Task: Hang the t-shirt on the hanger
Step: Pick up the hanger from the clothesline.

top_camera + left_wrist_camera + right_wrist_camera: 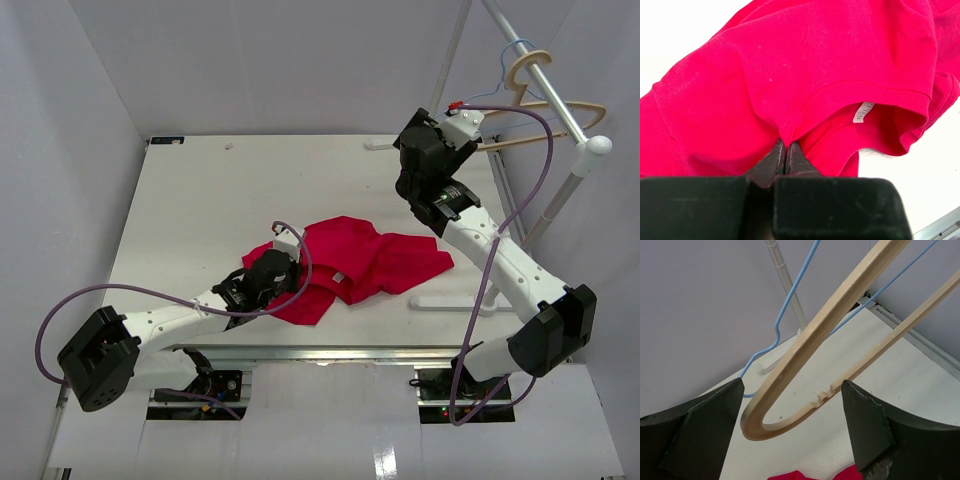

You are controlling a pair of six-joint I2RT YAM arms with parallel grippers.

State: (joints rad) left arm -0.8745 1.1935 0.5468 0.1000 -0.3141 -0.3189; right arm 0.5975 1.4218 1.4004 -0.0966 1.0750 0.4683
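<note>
The t-shirt (375, 262) is bright red and short-sleeved. It lies crumpled on the desk (200, 200), near the front edge and about midway across. Its neck opening gapes toward the left wrist camera, showing a small white tag (863, 112) inside. The left pincer (785, 147) grips a fold just beside the neckline, with its jaws pressed together on the cloth.

The hanger (580, 106) is light tan wood with a thick curved hook and a notched lower bar. It hangs on the rail (505, 25) at the far right corner. Its rounded end sits between the spread fingers of the right pincer (792, 427).
</note>
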